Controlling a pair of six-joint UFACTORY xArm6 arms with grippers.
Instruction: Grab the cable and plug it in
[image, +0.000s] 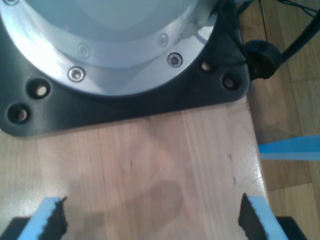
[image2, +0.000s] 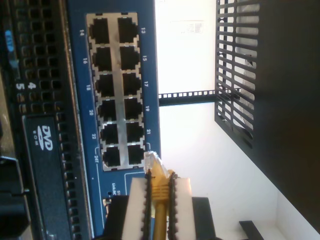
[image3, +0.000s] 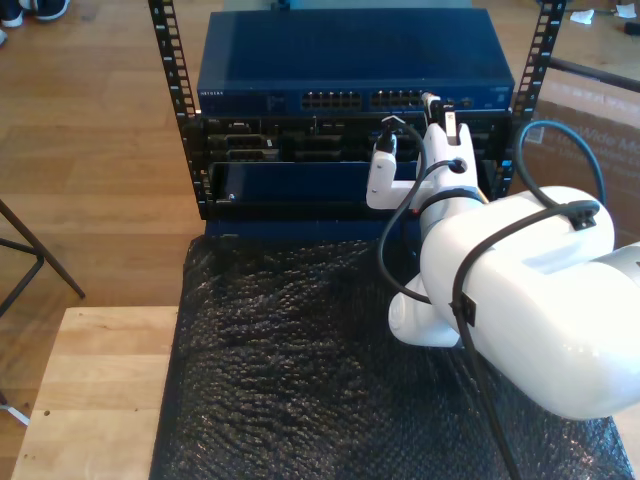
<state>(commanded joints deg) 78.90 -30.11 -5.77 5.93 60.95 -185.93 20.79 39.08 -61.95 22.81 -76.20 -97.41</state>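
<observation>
One cable (image2: 159, 197) clamped in second hand (image2: 159, 200).

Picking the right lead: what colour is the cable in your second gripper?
Yellow cable, clearest in the second wrist view.

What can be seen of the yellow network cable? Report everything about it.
The thin yellow-orange network cable is clamped upright between the white, black-ridged pads of my second tool. A ribbed yellow boot leads to a small clear plastic plug at its tip, tilted slightly. The plug sits just beside the highest-numbered-end ports of the blue multi-port network switch, not yet seated in a socket. Its lower length runs down between the pads, out of sight.
</observation>
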